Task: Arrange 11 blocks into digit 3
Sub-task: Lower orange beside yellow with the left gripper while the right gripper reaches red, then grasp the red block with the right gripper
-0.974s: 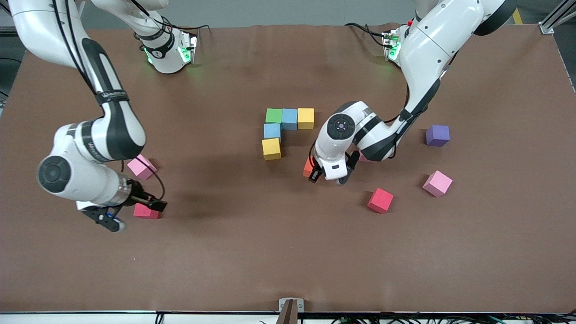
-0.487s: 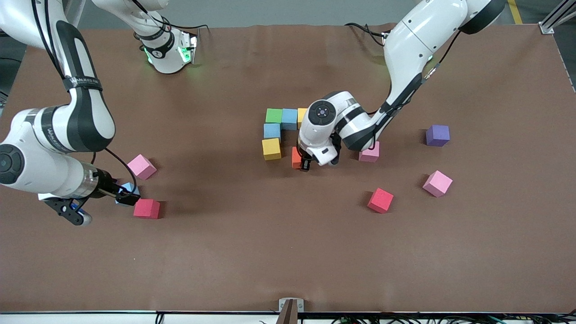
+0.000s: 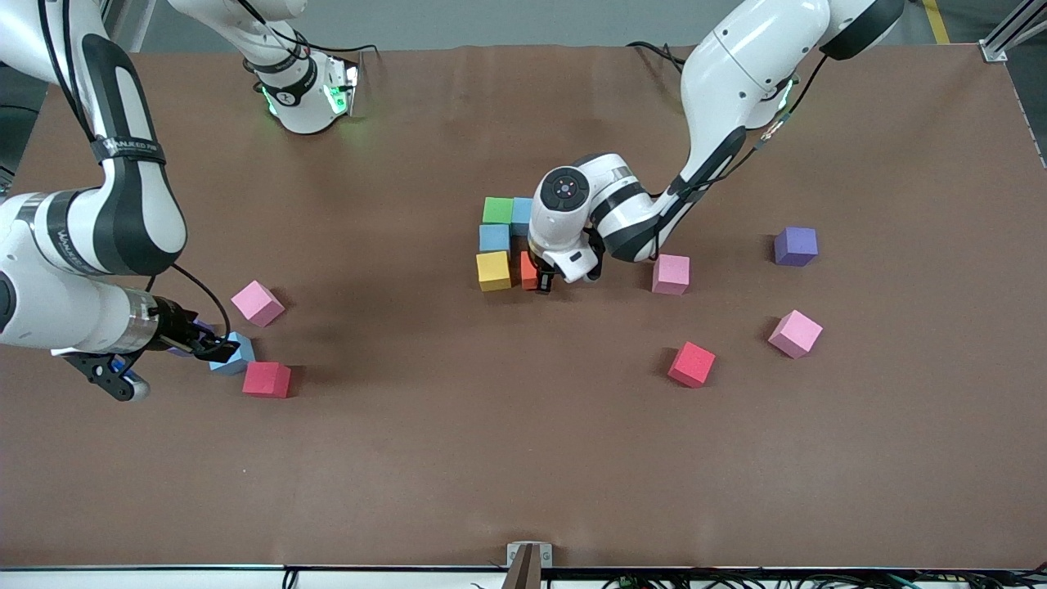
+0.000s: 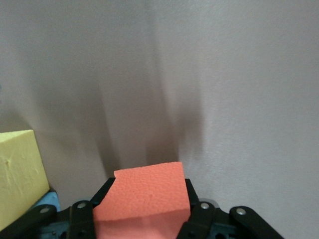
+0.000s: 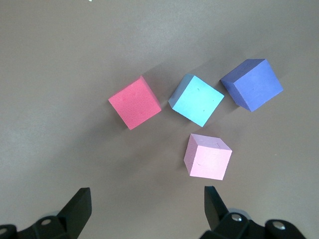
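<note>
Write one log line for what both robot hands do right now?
left gripper: shut on orange block, beside yellow block | right gripper: open, over pink block

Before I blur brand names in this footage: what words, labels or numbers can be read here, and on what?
Right arm's black forearm band: white lettering, too small to read for certain.
Right arm's elbow band: lettering, too blurred to read.
Blocks, table, wrist views: no text.

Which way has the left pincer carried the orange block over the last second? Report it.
Yes, it moved. The left pincer, shut on the orange block, went away from the front camera and toward the right arm's end, stopping beside the yellow block.
</note>
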Controlling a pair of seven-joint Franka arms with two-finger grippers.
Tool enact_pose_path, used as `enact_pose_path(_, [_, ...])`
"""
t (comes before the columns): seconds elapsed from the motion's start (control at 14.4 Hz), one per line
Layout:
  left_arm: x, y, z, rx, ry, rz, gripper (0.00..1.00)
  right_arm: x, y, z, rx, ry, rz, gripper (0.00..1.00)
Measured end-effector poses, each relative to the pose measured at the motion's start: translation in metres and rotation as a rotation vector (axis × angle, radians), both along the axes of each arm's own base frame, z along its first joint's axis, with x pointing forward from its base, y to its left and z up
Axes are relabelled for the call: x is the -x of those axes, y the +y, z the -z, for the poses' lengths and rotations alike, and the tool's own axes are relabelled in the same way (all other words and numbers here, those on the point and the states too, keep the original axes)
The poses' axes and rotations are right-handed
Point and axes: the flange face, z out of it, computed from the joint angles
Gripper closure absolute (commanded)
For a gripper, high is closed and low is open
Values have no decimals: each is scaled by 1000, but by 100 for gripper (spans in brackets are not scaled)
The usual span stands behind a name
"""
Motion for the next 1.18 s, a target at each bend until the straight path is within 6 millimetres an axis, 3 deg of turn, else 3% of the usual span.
enact_pose_path(0.35, [4,-5,16,31,-13,21,79,-8,0,-6,-1,-68,-55,0])
enact_pose_path(0.63, [5,-6,16,28,-20,32,79,-11,-5,0,-32,-96,-328,0])
enact_pose_path(0.83, [6,-7,15,27,-24,39,78,-17,-7,27,-42,-125,-432,0])
enact_pose_path(1.18, [9,-10,15,37,-28,44,78,-23,-4,95,-46,-153,-454,0])
